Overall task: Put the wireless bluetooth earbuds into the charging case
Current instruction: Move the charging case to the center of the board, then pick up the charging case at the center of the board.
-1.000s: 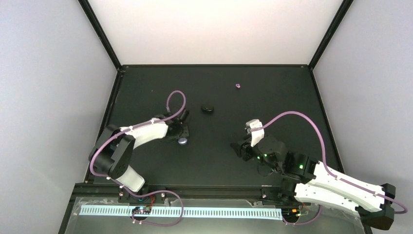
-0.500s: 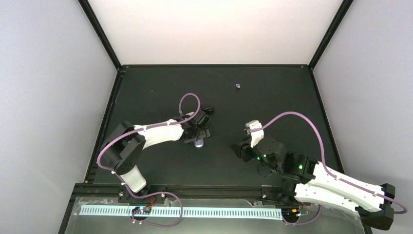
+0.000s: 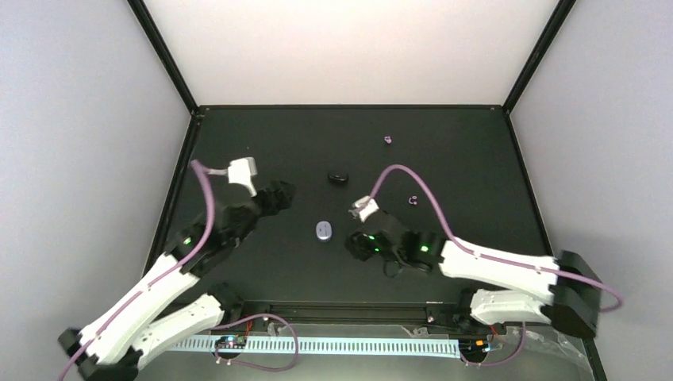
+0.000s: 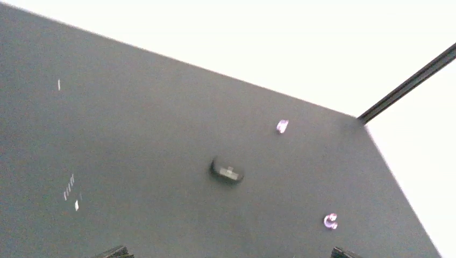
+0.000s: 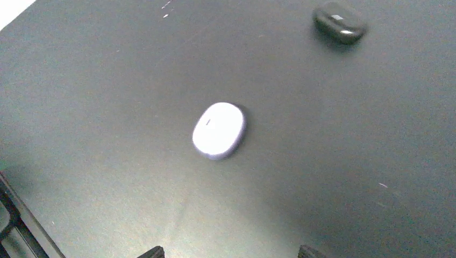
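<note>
— Case (image 3: 323, 231): where, and pointing how?
— Flat on the table (image 3: 460, 159), lid shut, between left gripper (image 3: 279, 193) and right gripper (image 3: 353, 244), touching neither; long axis roughly toward the back wall.
— Anything in it?
— Can't see inside. Far bud (image 3: 387, 140) and near bud (image 3: 412, 199) lie outside, well apart.
— Jaws?
— Both pairs spread, empty.

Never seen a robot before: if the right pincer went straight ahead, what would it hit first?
Probably the charging case, lying on the table straight ahead of the right pincer; its height is unclear.
</note>
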Robot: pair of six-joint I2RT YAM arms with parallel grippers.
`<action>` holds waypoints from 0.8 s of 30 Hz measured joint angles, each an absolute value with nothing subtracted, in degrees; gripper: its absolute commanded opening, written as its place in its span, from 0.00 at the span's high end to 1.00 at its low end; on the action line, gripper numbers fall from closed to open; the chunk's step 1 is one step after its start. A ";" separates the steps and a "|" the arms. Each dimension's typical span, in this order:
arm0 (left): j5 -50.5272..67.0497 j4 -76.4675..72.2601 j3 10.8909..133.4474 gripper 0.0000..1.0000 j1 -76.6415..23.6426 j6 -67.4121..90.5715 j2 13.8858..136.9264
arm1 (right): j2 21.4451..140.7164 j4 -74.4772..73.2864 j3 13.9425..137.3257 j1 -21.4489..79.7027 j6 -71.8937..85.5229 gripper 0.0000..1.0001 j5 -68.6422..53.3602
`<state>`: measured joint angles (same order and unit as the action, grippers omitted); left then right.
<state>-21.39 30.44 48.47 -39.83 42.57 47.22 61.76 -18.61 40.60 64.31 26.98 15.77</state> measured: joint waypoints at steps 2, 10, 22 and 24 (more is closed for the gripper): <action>-22.35 28.42 47.92 0.01 -39.83 36.67 39.68 | 69.52 -16.12 43.72 64.20 27.09 0.36 13.67; -24.82 24.95 46.15 0.01 -39.81 24.05 32.62 | 94.65 -13.34 60.20 64.14 30.33 0.33 9.43; -25.08 25.15 42.15 0.01 -39.81 21.41 33.08 | 108.62 -20.25 68.93 61.93 36.69 0.29 15.29; -24.77 25.15 42.15 0.01 -39.81 21.39 33.08 | 109.40 -20.56 69.21 61.47 36.82 0.31 15.22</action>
<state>-24.77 25.15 42.15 -39.81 21.39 33.08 109.40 -20.56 69.21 61.47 36.82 15.22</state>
